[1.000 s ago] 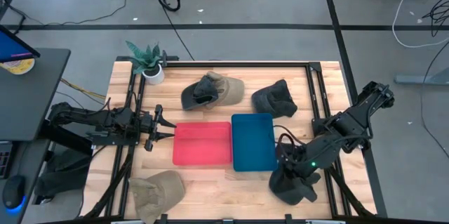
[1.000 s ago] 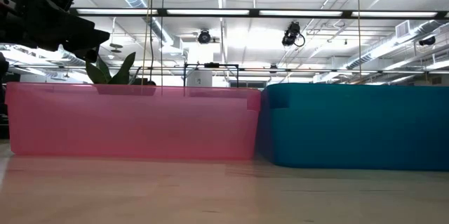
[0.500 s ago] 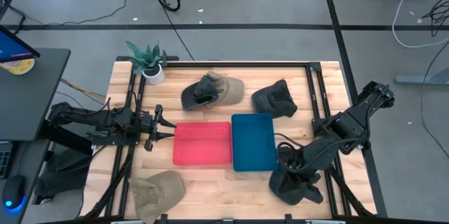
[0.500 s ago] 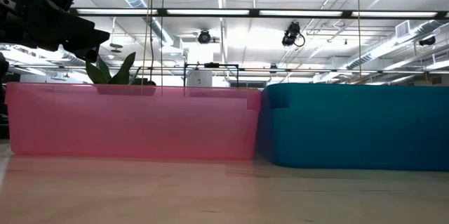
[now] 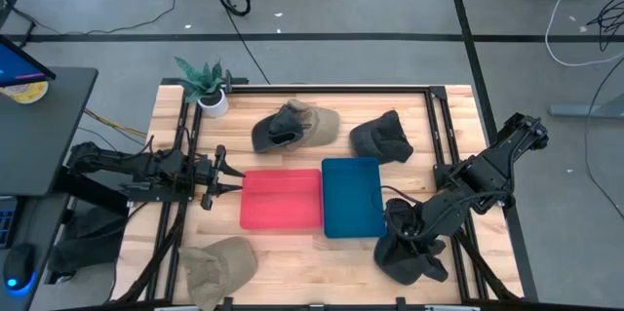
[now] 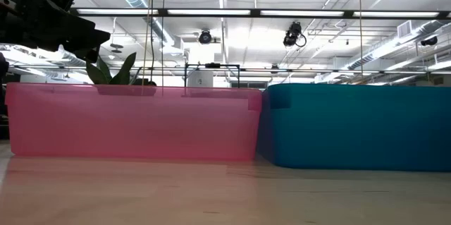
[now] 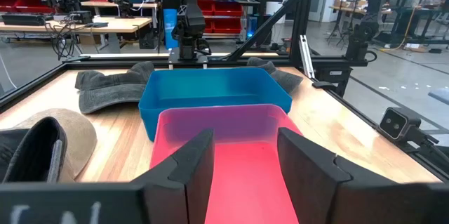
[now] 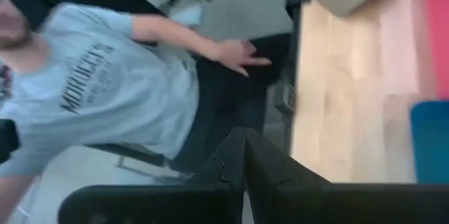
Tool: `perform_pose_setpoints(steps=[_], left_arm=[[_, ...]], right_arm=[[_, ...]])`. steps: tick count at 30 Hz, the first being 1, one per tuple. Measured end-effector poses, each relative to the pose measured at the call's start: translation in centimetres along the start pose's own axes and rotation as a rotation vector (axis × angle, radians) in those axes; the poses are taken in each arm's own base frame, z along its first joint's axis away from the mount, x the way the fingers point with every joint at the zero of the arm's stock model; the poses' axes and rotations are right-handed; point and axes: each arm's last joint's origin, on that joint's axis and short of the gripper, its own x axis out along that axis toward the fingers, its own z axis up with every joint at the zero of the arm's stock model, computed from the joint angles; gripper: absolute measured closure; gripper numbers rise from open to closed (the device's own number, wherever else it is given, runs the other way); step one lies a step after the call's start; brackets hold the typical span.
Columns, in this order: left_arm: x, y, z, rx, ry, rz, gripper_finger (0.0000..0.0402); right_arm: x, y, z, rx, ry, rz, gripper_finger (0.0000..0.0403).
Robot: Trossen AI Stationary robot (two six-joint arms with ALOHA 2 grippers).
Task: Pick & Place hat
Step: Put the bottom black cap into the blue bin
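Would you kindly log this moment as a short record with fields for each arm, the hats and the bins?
right gripper: over the dark hat at the table's near right corner, fingers shut
left gripper: waiting left of the red bin, fingers open
blue bin: beside the red bin, no hat inside
other hats: tan-and-dark hat, dark hat at the back, tan hat near left
person: seen beyond the table in the right wrist view

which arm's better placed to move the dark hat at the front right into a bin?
Right. Its gripper is already up over the dark hat, just beside the blue bin. The left gripper is open and waits on the far side of the red bin.
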Motion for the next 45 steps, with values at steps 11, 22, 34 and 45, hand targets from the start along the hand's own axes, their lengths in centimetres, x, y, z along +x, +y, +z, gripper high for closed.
perform_pose_setpoints(steps=[11,22,34,45], left_arm=[[0.0,0.0,0.0,0.0,0.0,0.0,0.0241],[0.0,0.0,0.0,0.0,0.0,0.0,0.0241],[0.0,0.0,0.0,0.0,0.0,0.0,0.0241],[0.0,0.0,0.0,0.0,0.0,0.0,0.0241]], right_arm=[[2.7,-3.1,-3.6,0.156,0.25,-0.199,0.039],[7.0,-7.6,-8.6,0.251,0.444,-0.322,0.039],[8.8,-10.9,-12.6,0.331,0.54,-0.46,0.0316],[8.8,-11.0,-12.9,0.381,0.477,-0.529,0.0172]])
